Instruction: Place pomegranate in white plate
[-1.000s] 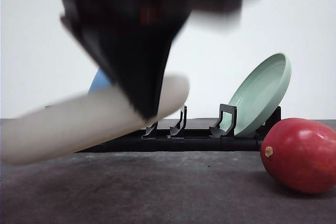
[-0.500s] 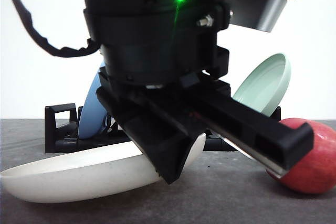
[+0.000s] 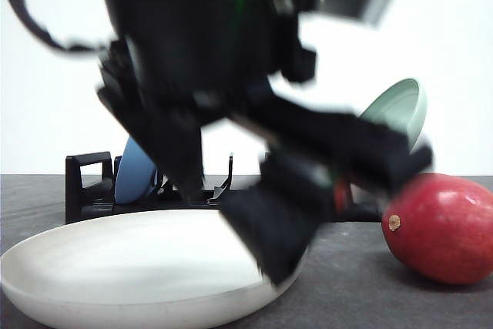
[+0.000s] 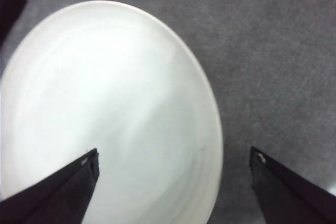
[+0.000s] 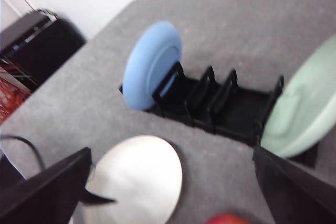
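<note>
The white plate [image 3: 131,267] lies flat on the grey table [image 3: 347,298] at the lower left of the front view, with the pomegranate [image 3: 439,227] resting on the table at the right edge, apart from it. Above the plate the left end effector [image 4: 173,163] hangs spread wide and empty (blurred in the front view). The right end effector [image 5: 170,182] is likewise wide open, gripping nothing, with the blue plate [image 5: 152,64] and green plate [image 5: 304,106] standing in the black rack [image 5: 220,103] at mid-frame.

Bright, even light; motion blur smears the left end effector [image 3: 308,213].
</note>
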{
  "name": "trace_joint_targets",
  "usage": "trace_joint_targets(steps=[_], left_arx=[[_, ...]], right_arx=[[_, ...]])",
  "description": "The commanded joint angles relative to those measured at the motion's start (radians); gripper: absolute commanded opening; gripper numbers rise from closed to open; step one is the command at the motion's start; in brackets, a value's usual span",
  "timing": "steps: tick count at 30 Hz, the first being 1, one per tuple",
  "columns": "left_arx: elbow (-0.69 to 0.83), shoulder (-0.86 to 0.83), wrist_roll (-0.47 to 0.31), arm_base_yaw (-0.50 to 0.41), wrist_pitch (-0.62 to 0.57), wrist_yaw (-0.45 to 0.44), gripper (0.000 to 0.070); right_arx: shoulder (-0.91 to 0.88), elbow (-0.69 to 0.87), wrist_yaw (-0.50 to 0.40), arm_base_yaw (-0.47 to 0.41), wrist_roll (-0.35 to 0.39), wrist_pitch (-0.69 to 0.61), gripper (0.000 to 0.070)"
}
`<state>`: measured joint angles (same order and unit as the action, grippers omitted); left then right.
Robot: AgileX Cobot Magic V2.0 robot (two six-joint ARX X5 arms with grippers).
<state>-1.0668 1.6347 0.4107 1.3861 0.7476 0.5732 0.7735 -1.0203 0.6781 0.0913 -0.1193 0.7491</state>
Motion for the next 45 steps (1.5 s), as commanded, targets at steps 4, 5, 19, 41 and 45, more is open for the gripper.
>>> trace_joint_targets(steps=[4, 5, 19, 41, 45], left_arx=[[-0.014, -0.132, 0.035, 0.015, 0.064, 0.009, 0.0567], [-0.014, -0.166, 0.042, 0.015, 0.083, 0.01, 0.0566], [-0.014, -0.775, 0.044, 0.016, 0.281, 0.002, 0.0559], [0.104, -1.301, 0.153, 0.016, 0.36, -0.1, 0.0556], [0.104, -1.303, 0.153, 0.016, 0.359, -0.1, 0.0556]], right_arx=[[0.044, -0.013, -0.05, 0.069, 0.033, 0.055, 0.0625], [0.055, -0.013, -0.06, 0.085, 0.036, 0.069, 0.0625], [0.306, -0.013, -0.303, 0.282, 0.057, 0.222, 0.0627], [0.761, -0.013, -0.451, 0.347, 0.109, 0.199, 0.07], [0.8, -0.013, -0.451, 0.37, 0.116, 0.179, 0.07]])
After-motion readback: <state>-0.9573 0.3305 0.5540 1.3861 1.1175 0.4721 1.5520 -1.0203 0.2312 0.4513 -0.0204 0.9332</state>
